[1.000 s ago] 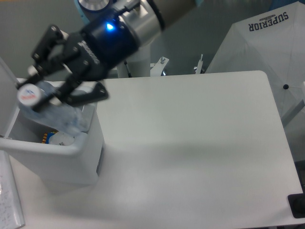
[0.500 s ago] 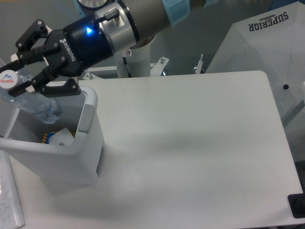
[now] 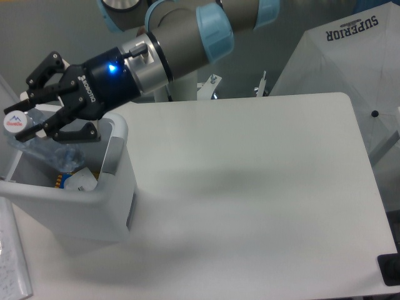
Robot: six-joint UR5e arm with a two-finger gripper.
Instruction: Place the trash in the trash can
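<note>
Sitting on white worktop (image 3: 250, 175), bin (image 3: 94, 200) below end effector (image 3: 31, 115) pinching bottle (image 3: 40, 140), now lower than before.

Clear bottle (image 3: 44, 147), white cap with red-blue logo; white bin (image 3: 94, 206), grey panel; black gripper (image 3: 32, 112); white table (image 3: 262, 200).

From my feed I see a white table (image 3: 262, 181) with rounded corners, evenly lit, soft shadows across its middle. Behind it stands a plain grey wall (image 3: 294, 44). At upper right sits a white umbrella-like cover (image 3: 350, 62) printed SUPERIOR, just beside the table's edge.
</note>
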